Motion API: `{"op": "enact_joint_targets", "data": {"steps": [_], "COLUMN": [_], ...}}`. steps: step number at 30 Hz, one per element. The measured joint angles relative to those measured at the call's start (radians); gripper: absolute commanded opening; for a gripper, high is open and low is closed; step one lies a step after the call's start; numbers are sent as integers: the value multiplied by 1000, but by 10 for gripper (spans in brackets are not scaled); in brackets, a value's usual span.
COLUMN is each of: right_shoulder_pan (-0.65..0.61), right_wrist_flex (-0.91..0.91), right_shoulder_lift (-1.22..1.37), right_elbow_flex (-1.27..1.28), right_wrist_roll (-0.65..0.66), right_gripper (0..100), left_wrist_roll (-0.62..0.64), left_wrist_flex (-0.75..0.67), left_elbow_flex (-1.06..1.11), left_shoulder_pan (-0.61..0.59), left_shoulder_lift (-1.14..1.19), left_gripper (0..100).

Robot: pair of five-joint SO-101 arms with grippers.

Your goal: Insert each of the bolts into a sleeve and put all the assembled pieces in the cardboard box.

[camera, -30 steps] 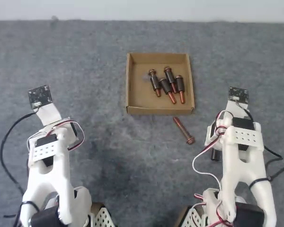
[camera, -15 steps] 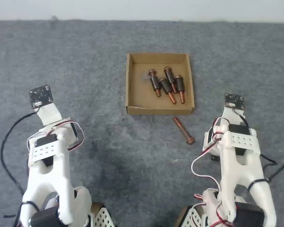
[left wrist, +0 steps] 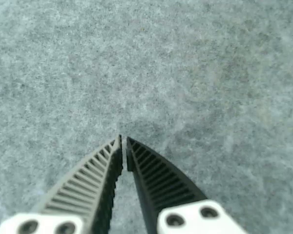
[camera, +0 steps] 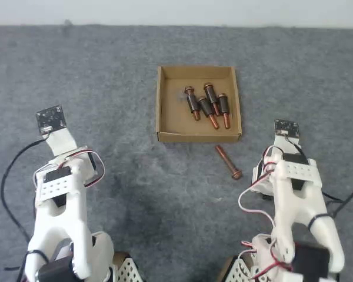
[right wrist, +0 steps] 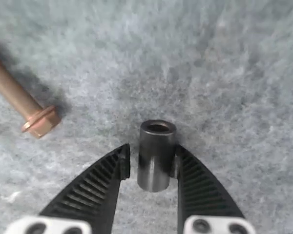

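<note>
1. Nearest to me, toward the near left corner of the grey surface [camera: 135, 194], is the left gripper [left wrist: 123, 141]. Its fingers are closed together with only a thin slit between the tips. They hold nothing, and only bare carpet lies under them.
2. Toward the near right corner is the right gripper [right wrist: 150, 148]. Its fingers stand narrow around one dark sleeve [right wrist: 156, 156]. The sleeve is upright with its open end up, and as far as I can judge the fingers have not yet closed on it.
3. A little farther lies one copper-coloured bolt [camera: 227, 161], flat on the surface. It is between the right gripper and the box, just beside the box's near wall. Its hexagon head [right wrist: 38, 122] points to the near edge. It has no sleeve on it.
4. Farther still, about the middle of the surface, sits the cardboard box [camera: 199, 137]. In its right half lie the assembled pieces [camera: 207, 104], which are bolts with dark sleeves on them. I count four, though they lie close together and I am not certain.
5. In my judgement the task is mostly done. What remains is this last pair: the loose bolt must go into the sleeve, and then this piece must go into the box.
6. I can read no writing or label on the box, the bolts or the sleeve.
</note>
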Motion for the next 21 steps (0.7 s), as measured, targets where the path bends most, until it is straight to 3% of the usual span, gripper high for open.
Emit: {"op": "enact_joint_targets", "data": {"steps": [8, 12, 21], "right_shoulder_pan": [0, 2, 29], "right_wrist_flex": [6, 6, 57], "right_shoulder_lift": [28, 32, 34], "right_elbow_flex": [-20, -20, -40], "right_wrist_roll": [0, 0, 0], "right_gripper": [112, 6, 7], "left_wrist_roll": [0, 0, 0], "left_wrist_flex": [0, 0, 0], "left_elbow_flex": [0, 0, 0], "left_shoulder_pan": [0, 0, 0], "left_shoulder_lift": [0, 0, 0], "left_gripper": [13, 13, 13]}}
